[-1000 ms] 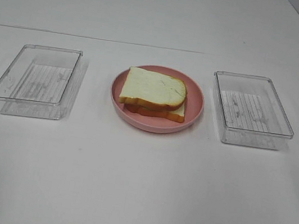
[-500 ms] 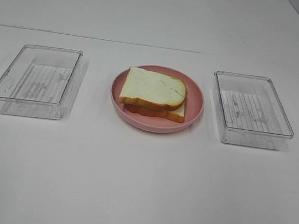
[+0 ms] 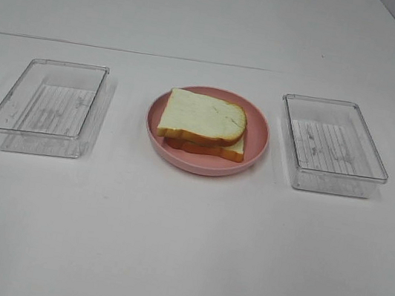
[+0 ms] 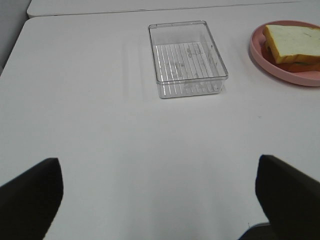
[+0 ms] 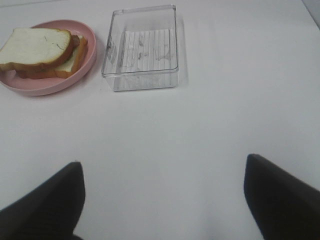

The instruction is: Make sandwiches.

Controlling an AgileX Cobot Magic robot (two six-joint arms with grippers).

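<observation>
Slippage is the risk: a sandwich sits askew at frame centre on the plate [image 3: 253,157], seemingly complete, while the left gripper [image 4: 159,200] and right gripper [image 5: 162,197] stand spread wide, grasping nothing.

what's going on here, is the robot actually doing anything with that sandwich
Nothing is being handled right now. The sandwich sits stacked on the pink plate in the middle of the white table, with a clear tray on the left and a clear tray on the right, both with nothing in them. Both arms are pulled back: the left gripper and right gripper hang open over bare table with nothing between their fingers, well short of the plate.
</observation>
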